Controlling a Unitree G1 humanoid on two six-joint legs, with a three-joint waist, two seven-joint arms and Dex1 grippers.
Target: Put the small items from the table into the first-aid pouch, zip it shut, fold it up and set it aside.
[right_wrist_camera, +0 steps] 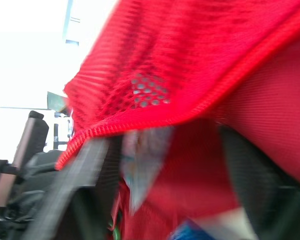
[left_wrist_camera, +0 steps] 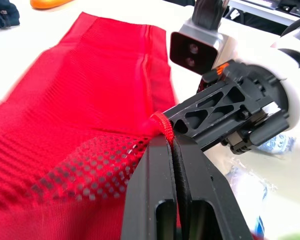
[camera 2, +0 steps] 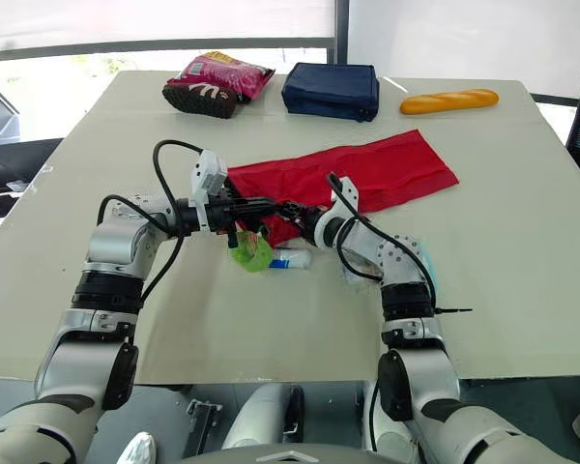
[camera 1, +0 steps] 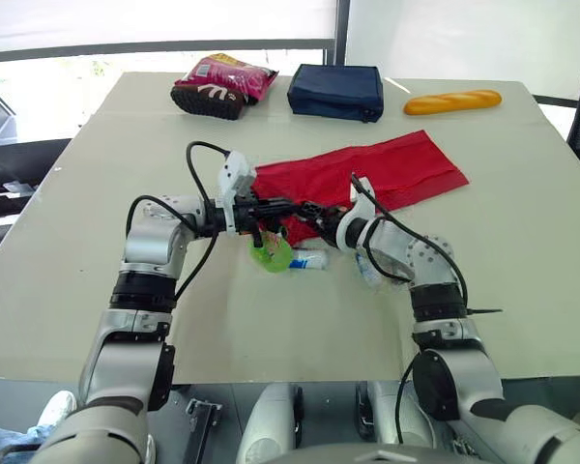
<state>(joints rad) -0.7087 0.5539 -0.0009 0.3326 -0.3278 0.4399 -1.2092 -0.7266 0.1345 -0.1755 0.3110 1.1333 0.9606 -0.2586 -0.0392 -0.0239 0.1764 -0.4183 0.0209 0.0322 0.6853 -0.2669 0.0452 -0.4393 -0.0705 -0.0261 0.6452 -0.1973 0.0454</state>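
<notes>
Red pouch [camera 1: 387, 169] is spread flat in the middle of the table [camera 1: 522, 242]. The left gripper [left_wrist_camera: 171, 142] has its fingers squeezed together on the pouch's near edge, right on the red trim by the mesh. The right gripper [camera 1: 314, 211] is nose to nose with it, tucked in under that edge, and it's about half open, though honestly I can't tell if it's opening, closing or holding still. A green thing [camera 1: 271, 256] and a small tube [camera 1: 309, 260] sit just beside each other below the grippers, outside the pouch.
</notes>
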